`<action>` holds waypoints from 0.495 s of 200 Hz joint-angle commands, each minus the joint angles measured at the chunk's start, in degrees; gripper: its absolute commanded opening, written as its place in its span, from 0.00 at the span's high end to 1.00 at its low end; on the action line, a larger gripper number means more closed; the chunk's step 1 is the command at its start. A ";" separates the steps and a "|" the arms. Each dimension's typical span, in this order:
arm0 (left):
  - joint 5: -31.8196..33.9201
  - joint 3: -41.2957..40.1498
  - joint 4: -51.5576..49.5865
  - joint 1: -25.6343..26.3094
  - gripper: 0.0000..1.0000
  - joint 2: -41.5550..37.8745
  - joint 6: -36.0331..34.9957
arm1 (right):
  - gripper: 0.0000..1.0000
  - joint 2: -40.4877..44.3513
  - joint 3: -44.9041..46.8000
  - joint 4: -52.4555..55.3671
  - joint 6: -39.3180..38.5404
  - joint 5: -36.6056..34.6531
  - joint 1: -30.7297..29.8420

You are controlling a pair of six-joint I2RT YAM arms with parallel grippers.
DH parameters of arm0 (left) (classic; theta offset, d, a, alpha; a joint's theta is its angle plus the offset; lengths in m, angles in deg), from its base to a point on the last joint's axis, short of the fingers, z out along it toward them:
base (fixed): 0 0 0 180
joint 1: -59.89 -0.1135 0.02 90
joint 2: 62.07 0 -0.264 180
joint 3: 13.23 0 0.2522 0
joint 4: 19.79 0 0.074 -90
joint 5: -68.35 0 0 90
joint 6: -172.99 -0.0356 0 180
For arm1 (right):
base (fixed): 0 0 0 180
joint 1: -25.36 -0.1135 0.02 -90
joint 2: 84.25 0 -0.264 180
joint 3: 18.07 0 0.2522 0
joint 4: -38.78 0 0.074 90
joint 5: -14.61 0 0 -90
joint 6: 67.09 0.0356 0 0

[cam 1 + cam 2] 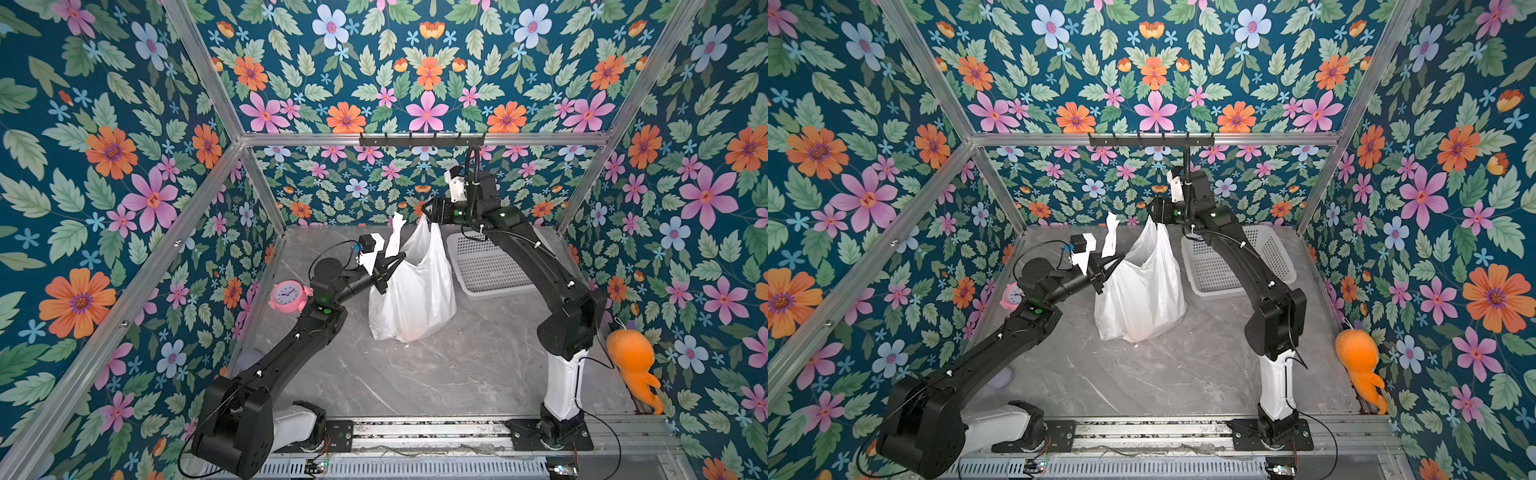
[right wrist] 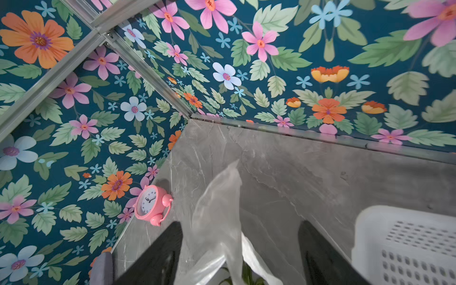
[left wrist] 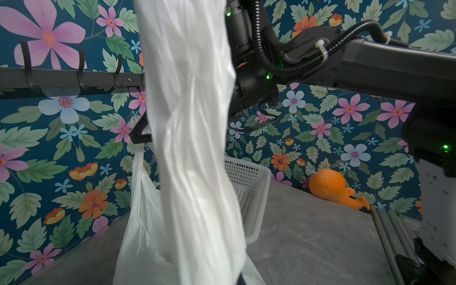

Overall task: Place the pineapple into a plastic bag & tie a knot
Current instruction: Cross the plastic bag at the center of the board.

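Note:
The white plastic bag [image 1: 415,299] [image 1: 1142,299] stands on the grey table between both arms. My left gripper [image 1: 392,262] [image 1: 1117,259] is shut on one handle strap [image 3: 192,123], whose end sticks up above it. My right gripper [image 1: 426,216] [image 2: 240,246] is about as high, at the bag's far side, and open. The other strap [image 2: 217,209] rises between its fingers [image 2: 162,251] and leans on one of them. Green pineapple leaves [image 2: 246,274] show down in the bag's mouth. The two straps stand apart and no knot is in view.
A white perforated basket [image 1: 486,266] sits right of the bag, under my right arm. A pink alarm clock [image 1: 286,295] stands by the left wall and an orange plush toy [image 1: 631,357] lies at the right wall. A black hook rail [image 1: 422,139] runs along the back.

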 commanded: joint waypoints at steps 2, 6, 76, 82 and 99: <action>-0.95 0.00 1.31 -0.04 1.00 -0.51 0.29 | 0.27 -2.73 -3.38 0.84 -1.23 3.87 0.10; -0.95 -0.12 1.34 0.04 1.00 -0.59 0.26 | 0.29 -3.19 -3.89 0.55 -1.11 3.97 0.06; -0.97 -1.32 1.06 -0.87 1.00 -2.34 0.42 | 1.00 -1.89 -1.92 -7.17 -1.45 0.48 0.07; -0.87 -1.61 1.06 -1.03 1.00 -2.79 0.57 | 1.00 -0.39 -0.62 -7.34 -1.87 0.18 0.04; 0.19 -1.86 0.13 -1.53 1.00 -4.29 0.63 | 1.00 4.88 2.93 -6.41 -3.42 -1.32 -0.05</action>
